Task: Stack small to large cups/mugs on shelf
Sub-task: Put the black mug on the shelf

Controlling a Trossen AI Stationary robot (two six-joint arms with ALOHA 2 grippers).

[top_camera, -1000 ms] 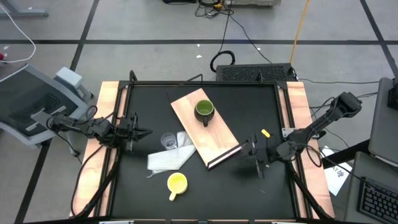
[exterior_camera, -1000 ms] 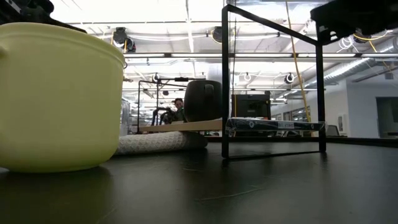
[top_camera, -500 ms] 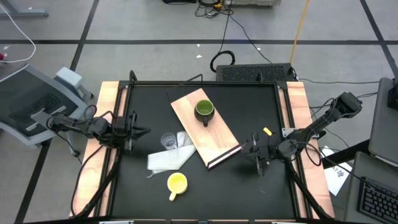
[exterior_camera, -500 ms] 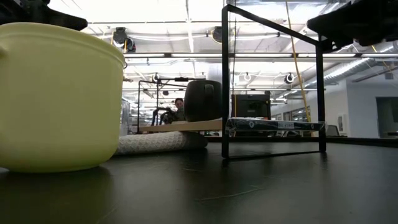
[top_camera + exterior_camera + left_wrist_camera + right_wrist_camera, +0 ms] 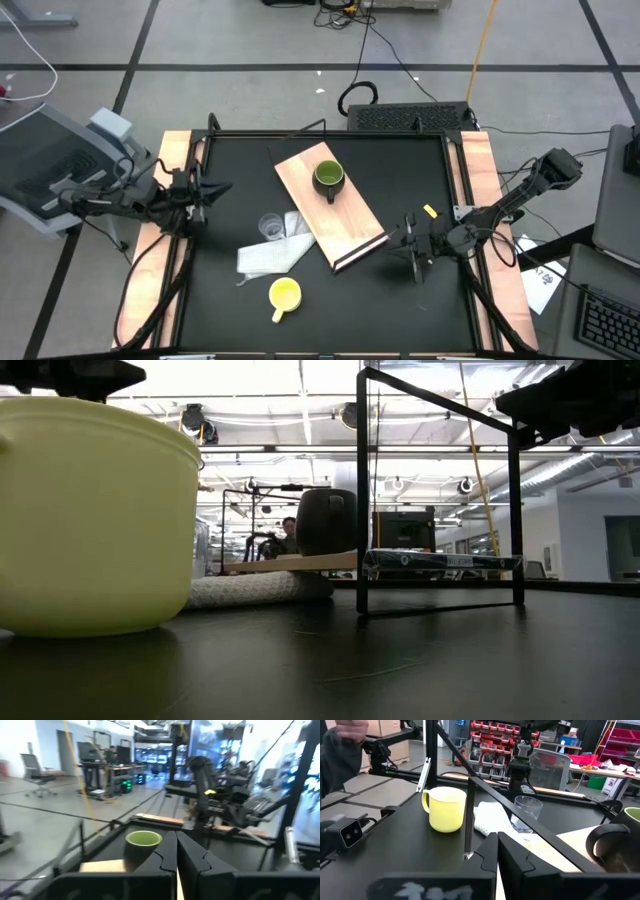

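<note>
The dark olive-green mug [image 5: 328, 178] stands upright on the light-wood shelf board [image 5: 350, 225], which lies slantwise mid-table with its dark strip at the near-right end. The board's left edge rests on a white cloth [image 5: 272, 254]. The clear cup [image 5: 270, 227] stands left of the board, next to the cloth. The yellow mug [image 5: 285, 293] stands near the front edge. My left gripper [image 5: 215, 188] is shut and empty at the table's left edge. My right gripper [image 5: 395, 238] is shut and empty just right of the board's dark end.
A thin black metal frame [image 5: 440, 490] stands on the table near the right gripper, and its bars [image 5: 468, 815] cross the right wrist view. Wooden side rails [image 5: 170, 230] run along both table sides. A person's sleeve [image 5: 340, 755] shows beyond the table.
My left gripper has drawn back toward the table's left edge and somewhat toward the far edge, away from the clear cup, staying shut. The mugs, cup and board have kept still.
</note>
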